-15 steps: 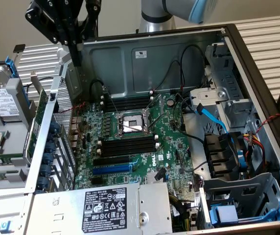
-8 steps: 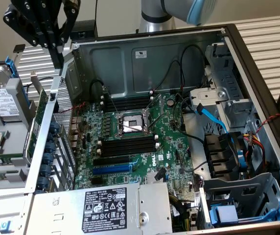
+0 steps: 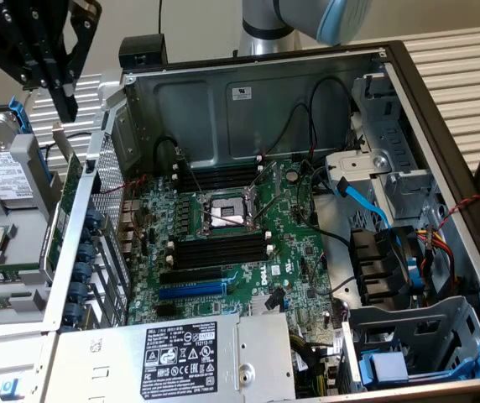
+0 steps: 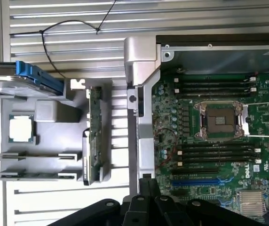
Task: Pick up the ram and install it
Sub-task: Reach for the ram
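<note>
Wrist view is showing the ram [image 4: 95,136] standing on edge in a gray tray [image 4: 54,162] beside the case [image 4: 141,61], apart from the gripper [image 4: 147,186], whose fingers are pressing together, pinching nothing. Exterior view is adding the power supply [image 3: 181,357] at lower middle, with the gripper hanging at upper left.

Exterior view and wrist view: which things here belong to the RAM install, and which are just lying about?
Job in hand: ram, standing in the grey holder; gripper, shut, holding nothing; memory slots on the motherboard.
Lying about: processor chip; hard drive; power supply; blue cable.
</note>
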Available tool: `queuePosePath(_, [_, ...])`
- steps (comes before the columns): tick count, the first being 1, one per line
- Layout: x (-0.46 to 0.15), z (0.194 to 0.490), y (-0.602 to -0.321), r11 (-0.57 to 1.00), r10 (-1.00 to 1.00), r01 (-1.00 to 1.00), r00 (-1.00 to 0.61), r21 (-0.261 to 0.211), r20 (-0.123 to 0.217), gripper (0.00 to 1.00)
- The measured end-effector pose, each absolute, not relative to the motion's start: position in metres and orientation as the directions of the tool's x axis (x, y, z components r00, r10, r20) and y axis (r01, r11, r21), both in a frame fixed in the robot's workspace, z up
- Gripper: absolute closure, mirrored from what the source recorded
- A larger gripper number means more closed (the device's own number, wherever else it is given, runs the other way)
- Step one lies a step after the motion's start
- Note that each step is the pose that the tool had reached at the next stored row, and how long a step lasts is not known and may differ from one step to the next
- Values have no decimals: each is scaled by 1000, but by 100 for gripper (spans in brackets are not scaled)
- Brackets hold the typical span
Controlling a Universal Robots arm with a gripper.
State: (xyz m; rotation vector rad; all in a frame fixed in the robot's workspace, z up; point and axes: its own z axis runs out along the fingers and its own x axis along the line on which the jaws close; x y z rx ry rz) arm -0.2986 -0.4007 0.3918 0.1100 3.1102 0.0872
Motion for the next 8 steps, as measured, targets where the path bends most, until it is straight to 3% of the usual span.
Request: queuePosePath(8, [-335,391,-401,996,71,70,-997,57,-26,90])
